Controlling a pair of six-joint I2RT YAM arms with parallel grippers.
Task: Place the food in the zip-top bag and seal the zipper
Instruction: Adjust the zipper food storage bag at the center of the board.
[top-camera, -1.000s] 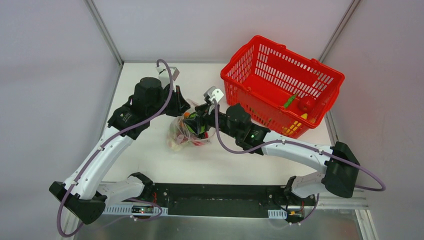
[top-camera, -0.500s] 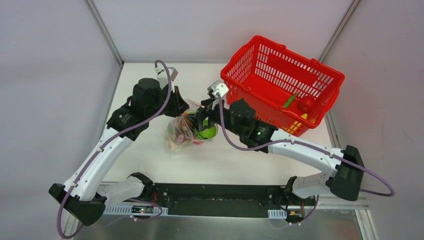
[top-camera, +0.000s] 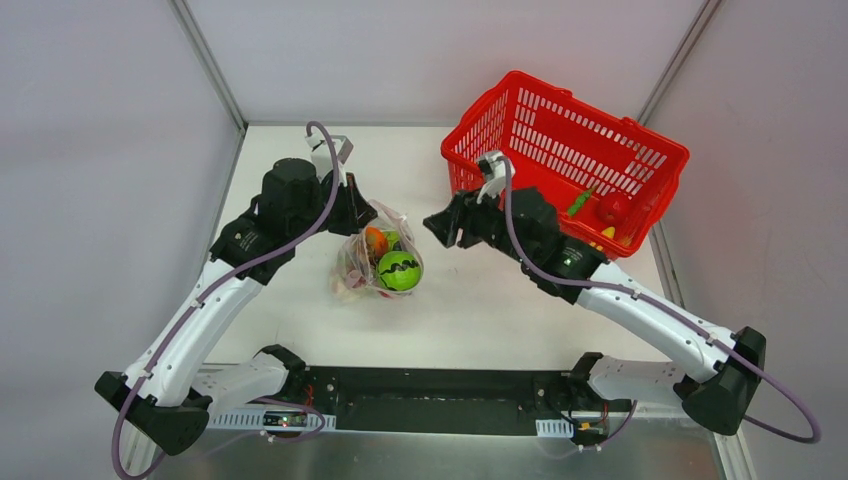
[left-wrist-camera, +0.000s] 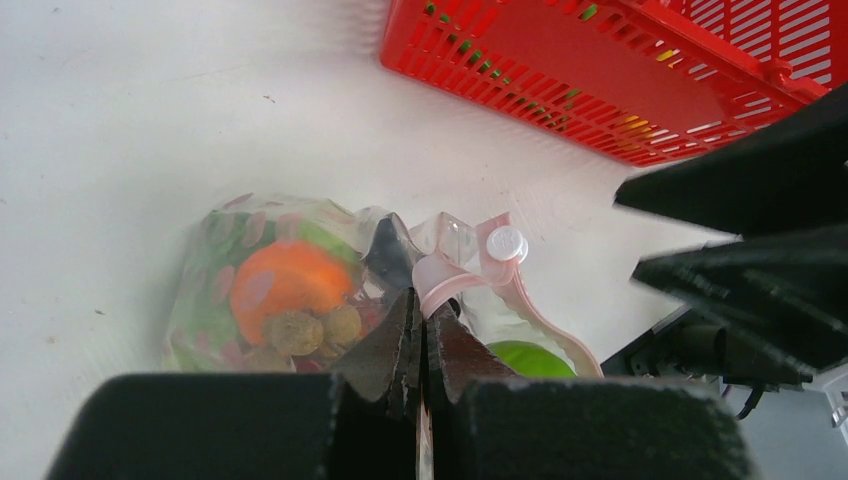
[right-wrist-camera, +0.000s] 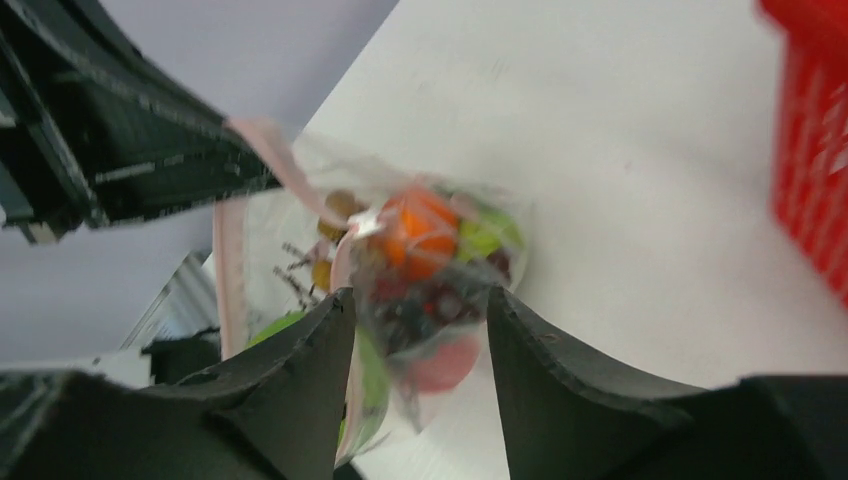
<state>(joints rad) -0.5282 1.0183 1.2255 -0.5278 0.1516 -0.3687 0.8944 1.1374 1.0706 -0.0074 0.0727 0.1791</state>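
The clear zip-top bag (top-camera: 380, 262) lies at mid-table with food inside: an orange fruit (top-camera: 375, 240), a green round fruit (top-camera: 400, 271) and small dark pieces. My left gripper (top-camera: 357, 214) is shut on the pink zipper (left-wrist-camera: 447, 283) at the bag's mouth, beside its white slider (left-wrist-camera: 506, 243). In the left wrist view the bag (left-wrist-camera: 250, 270) sags below my left gripper (left-wrist-camera: 420, 305). My right gripper (top-camera: 440, 228) hangs open to the right of the bag, apart from it. Past my right gripper (right-wrist-camera: 420, 305), the bag (right-wrist-camera: 440, 250) appears blurred on the table.
The red mesh basket (top-camera: 640, 155) stands at the back right, just behind the right wrist. A red fruit (top-camera: 612, 207), a green piece (top-camera: 578, 203) and a yellow piece (top-camera: 607, 233) lie in it. Grey walls close in the table on the left, right and back.
My right gripper has drawn back from the bag's mouth, up and right toward the basket, leaving a green fruit in the bag. My left gripper has kept its hold on the zipper.
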